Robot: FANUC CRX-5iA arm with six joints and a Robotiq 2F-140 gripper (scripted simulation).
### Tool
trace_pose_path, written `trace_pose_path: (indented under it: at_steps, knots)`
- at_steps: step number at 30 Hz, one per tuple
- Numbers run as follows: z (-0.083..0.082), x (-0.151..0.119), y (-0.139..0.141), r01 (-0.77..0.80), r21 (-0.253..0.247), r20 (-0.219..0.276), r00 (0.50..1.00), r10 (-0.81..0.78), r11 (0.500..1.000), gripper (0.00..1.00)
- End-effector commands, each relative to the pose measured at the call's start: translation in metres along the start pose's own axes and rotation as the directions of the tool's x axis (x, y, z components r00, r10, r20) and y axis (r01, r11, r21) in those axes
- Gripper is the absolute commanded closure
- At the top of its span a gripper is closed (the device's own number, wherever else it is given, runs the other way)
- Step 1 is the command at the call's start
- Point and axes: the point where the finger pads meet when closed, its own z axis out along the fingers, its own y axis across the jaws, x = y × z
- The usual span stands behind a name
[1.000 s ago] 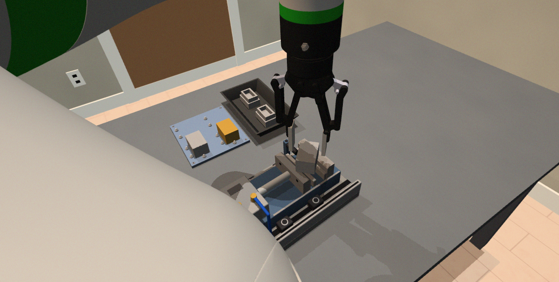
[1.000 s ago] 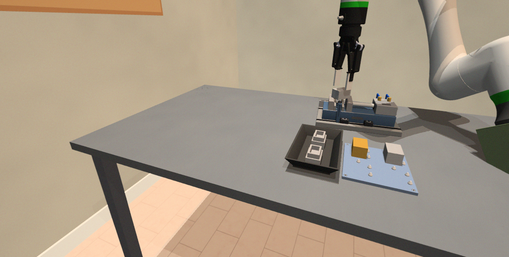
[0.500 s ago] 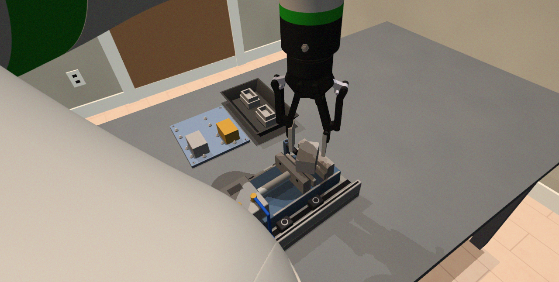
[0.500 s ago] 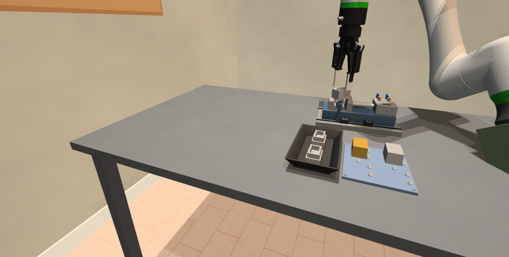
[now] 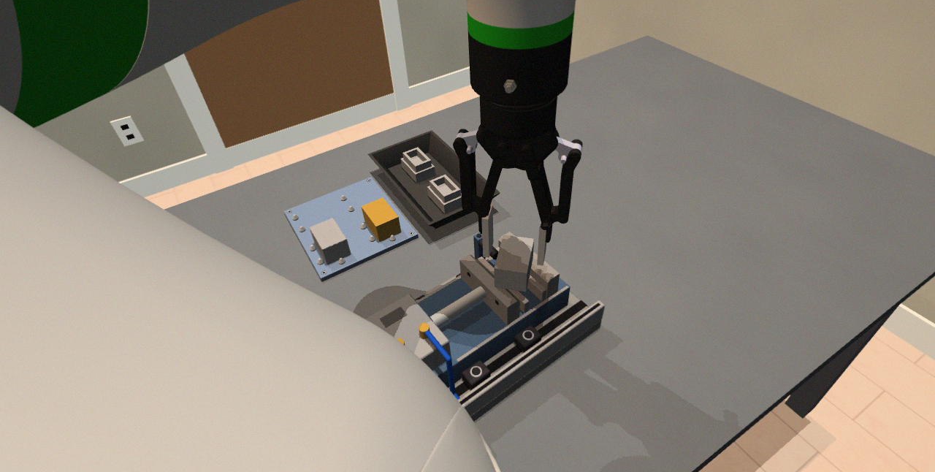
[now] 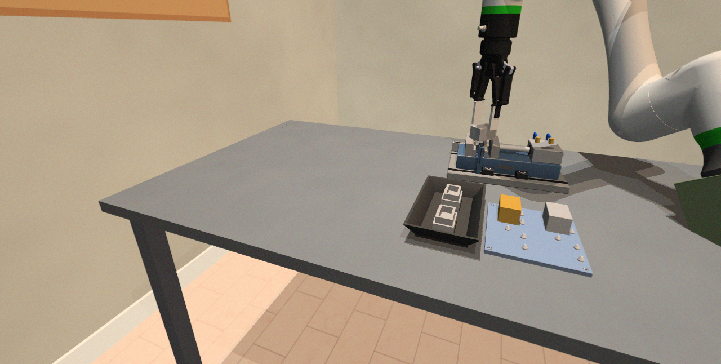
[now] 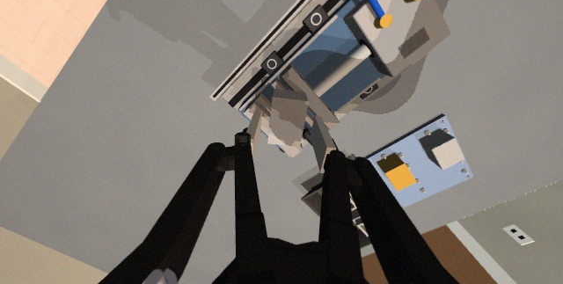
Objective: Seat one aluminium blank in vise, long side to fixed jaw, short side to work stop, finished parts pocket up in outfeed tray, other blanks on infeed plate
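Note:
An aluminium blank (image 5: 514,261) stands tilted on edge in the opening of the vise (image 5: 497,312), leaning and not flat on the low bars. My gripper (image 5: 513,234) hangs just above it, partly open, with a fingertip on either side of the blank's upper part and a small gap on each side. The same shows in the exterior view (image 6: 480,133) and the wrist view (image 7: 287,121). The blue work stop (image 5: 477,243) stands by the blank. A second aluminium blank (image 5: 329,241) and a brass blank (image 5: 380,218) sit flat on the infeed plate (image 5: 349,227).
The outfeed tray (image 5: 428,184) beside the plate holds two finished parts (image 5: 417,164) (image 5: 444,193), pocket up. The vise's moving jaw, screw and hose block (image 6: 545,151) lie on the side toward the robot base. Small pins stud the infeed plate.

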Motion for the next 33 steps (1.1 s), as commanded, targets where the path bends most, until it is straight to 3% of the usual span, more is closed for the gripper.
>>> trace_pose_path:
  at_steps: [1, 33]
  knots:
    - [0.0014, -0.0002, 0.0, 0.0, 0.0, 0.0, 1.0, 0.0, 1.0, 0.6]
    - [0.0092, -0.0002, 0.0, 0.0, 0.0, 0.0, 1.0, 0.0, 1.0, 0.6]
